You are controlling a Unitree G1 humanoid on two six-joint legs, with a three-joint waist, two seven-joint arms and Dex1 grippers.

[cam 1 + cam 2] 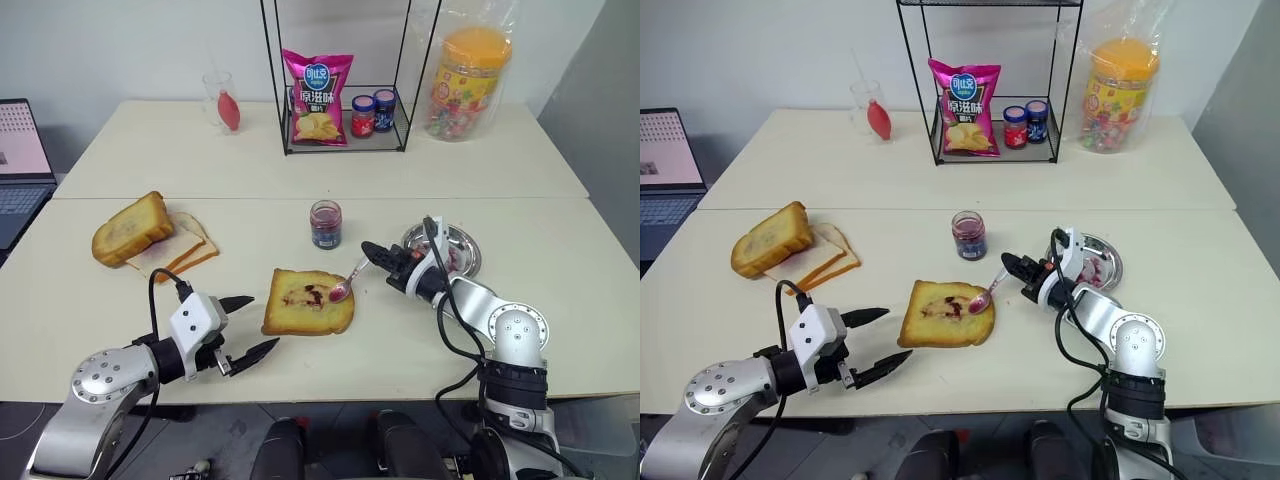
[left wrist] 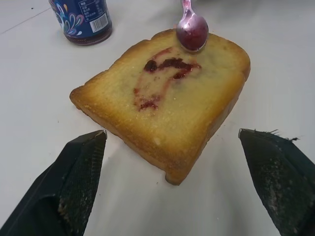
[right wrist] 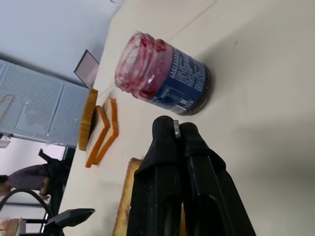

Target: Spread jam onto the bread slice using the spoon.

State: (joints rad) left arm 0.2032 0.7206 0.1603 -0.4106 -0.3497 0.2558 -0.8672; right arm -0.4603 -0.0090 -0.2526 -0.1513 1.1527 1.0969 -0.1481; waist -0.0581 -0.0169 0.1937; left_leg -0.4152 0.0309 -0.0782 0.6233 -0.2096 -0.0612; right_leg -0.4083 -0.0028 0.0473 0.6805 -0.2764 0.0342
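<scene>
The bread slice (image 1: 308, 302) lies near the table's front edge, golden-crusted, with a streak of dark jam on its face (image 2: 165, 73). My right gripper (image 1: 374, 254) is shut on the spoon (image 1: 347, 284), whose jam-coated bowl (image 2: 192, 33) rests at the slice's right edge. The open jam jar (image 1: 325, 224) stands just behind the slice, with a blue label (image 3: 167, 81). My left gripper (image 1: 249, 325) is open to the left of the slice, its fingers (image 2: 78, 172) apart and pointed at the near corner, touching nothing.
A round steel dish (image 1: 462, 246) sits behind my right arm. A stack of bread slices (image 1: 150, 235) lies at the left. A wire rack (image 1: 340, 110) holds a crisp bag and two small jars. A sweets tub (image 1: 468, 82), a glass (image 1: 222, 100) and a laptop (image 1: 20, 165) stand farther off.
</scene>
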